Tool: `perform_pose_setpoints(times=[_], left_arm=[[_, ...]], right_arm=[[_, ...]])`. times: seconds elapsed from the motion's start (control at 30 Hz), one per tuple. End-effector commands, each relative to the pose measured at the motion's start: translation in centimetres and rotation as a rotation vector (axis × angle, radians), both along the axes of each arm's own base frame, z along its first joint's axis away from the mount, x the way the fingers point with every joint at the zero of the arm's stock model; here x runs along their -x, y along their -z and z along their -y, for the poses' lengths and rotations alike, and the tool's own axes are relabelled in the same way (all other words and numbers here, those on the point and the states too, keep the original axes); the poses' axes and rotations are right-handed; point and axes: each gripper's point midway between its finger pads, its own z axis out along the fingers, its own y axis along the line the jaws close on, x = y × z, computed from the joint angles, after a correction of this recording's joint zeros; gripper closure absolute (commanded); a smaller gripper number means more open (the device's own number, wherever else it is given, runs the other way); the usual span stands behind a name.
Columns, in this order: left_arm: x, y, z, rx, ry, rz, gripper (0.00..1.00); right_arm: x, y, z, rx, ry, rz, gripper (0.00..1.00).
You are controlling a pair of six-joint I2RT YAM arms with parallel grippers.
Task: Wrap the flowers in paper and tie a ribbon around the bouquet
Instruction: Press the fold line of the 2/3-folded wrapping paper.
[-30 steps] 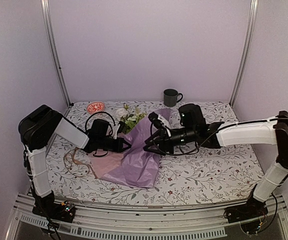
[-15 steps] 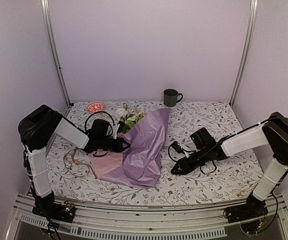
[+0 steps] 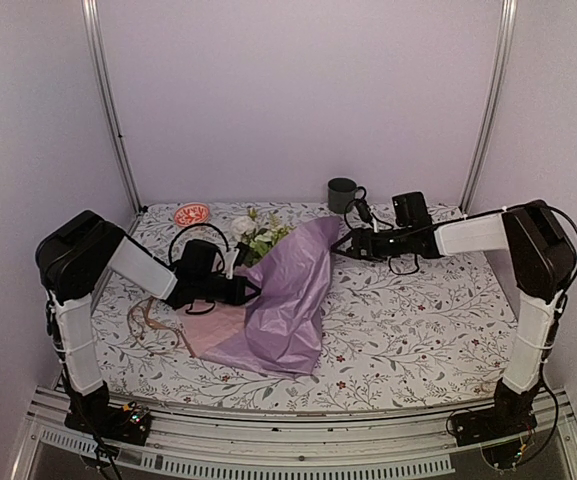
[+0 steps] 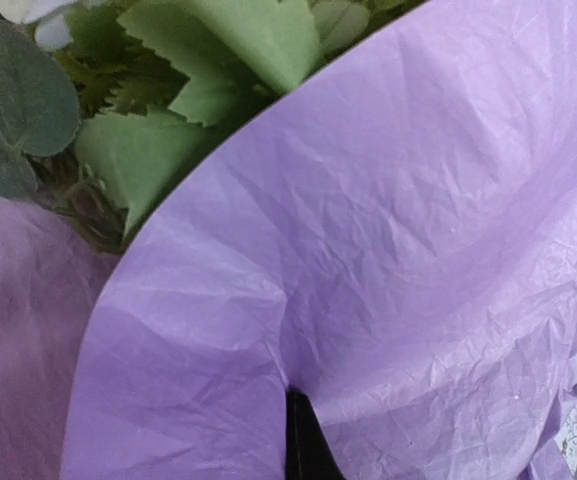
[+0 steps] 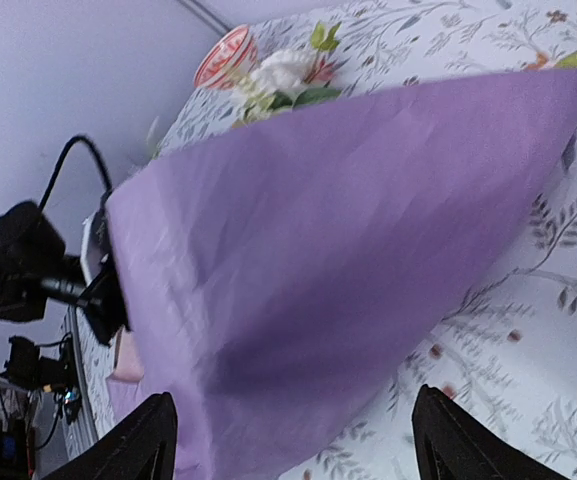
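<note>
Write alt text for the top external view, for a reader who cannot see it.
Lilac paper lies folded over flowers at mid-table, blooms poking out the far end. The left gripper is shut at the paper's left edge; the right gripper is open beside its far corner, holding nothing. A ribbon lies loose at left, a mug at the back.

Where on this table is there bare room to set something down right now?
The widest bare cloth is the right half, between the paper and the right edge, nearer than the right gripper. Crowded: the left, where flowers, left gripper, ribbon and dish cluster; the mug sits far centre.
</note>
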Motion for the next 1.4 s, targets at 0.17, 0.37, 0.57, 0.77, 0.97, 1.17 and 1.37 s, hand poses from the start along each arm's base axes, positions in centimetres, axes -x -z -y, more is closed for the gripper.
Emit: perform_pose_setpoints(times=[0.17,0.37,0.57,0.77,0.97,1.17,1.37], left_arm=[[-1.1,-6.4,1.0,0.06,0.003,0.19,1.0],[-0.9,-8.8,3.2,0.072,0.09,0.257,1.0],[-1.5,-10.9,4.3,0.081,0.138,0.306,1.0],[-2.1,-14.2,5.4,0.092,0.177,0.37,1.0],[-1.3,-10.7,5.0,0.058,0.168,0.284,1.0],[-3.2,-5.1,2.0,-0.12,0.01,0.185,1.0],[-5.2,-2.4,1.2,-0.203,-0.053,0.145,0.81]], right_arm=[[2.2,-3.8,-2.0,0.034,-0.104,0.167,0.27],[18.9,-2.6,-10.0,0.111,-0.567,0.378,0.3],[18.8,6.0,-10.9,0.302,-0.547,0.237,0.5],[21.8,11.4,-7.9,0.458,-0.601,0.197,0.56],[22.6,13.3,-3.8,0.621,-0.559,0.131,0.57],[24.2,11.7,-3.6,0.573,-0.552,0.039,0.57],[24.3,13.3,-3.3,0.593,-0.539,-0.015,0.57]])
